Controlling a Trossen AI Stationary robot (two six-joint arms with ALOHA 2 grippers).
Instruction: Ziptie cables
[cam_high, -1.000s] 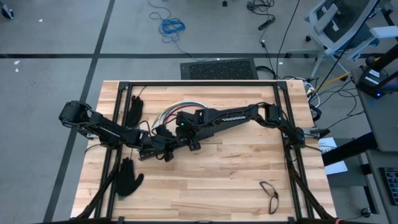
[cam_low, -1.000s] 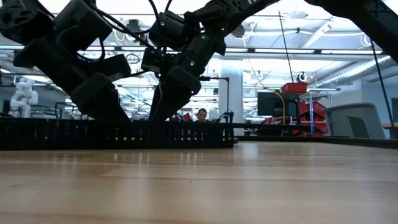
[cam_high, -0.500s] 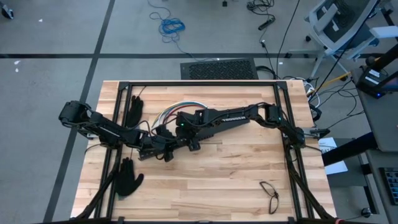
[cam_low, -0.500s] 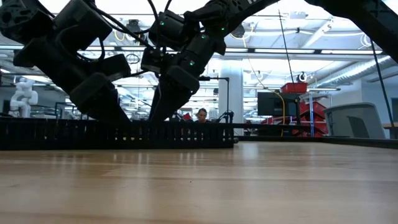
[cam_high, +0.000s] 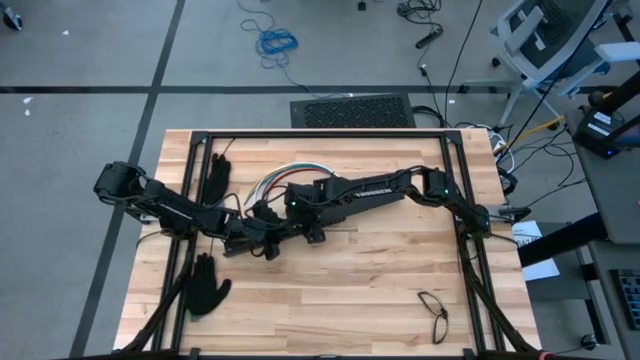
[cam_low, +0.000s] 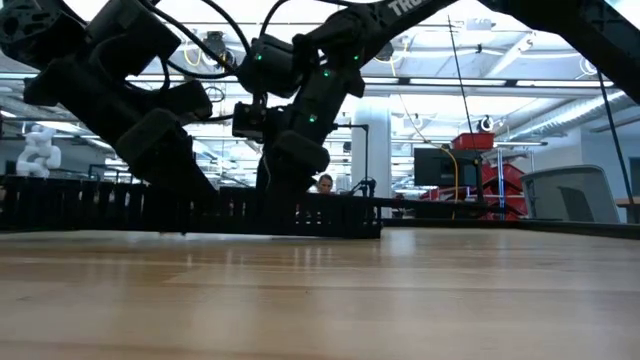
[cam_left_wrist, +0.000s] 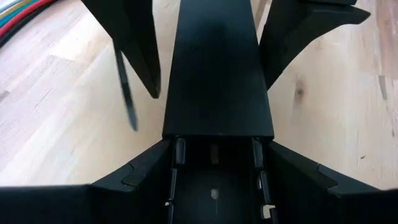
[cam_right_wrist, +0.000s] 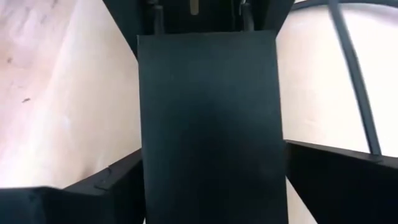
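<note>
Mid-table, left pincer (cam_left_wrist: 217, 147) clenched on black bar (cam_left_wrist: 217, 74), right pincer (cam_right_wrist: 213, 149) released, straddling it, cables (cam_high: 290, 168) behind

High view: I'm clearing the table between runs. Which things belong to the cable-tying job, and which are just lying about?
Job in hand:
- cables, far side of the table
- black bar, gripped by the left gripper, with the right gripper close beside it
- thin dark strip, perhaps a ziptie

Lying about:
- black gloves, on the left
- glasses, near right corner
</note>
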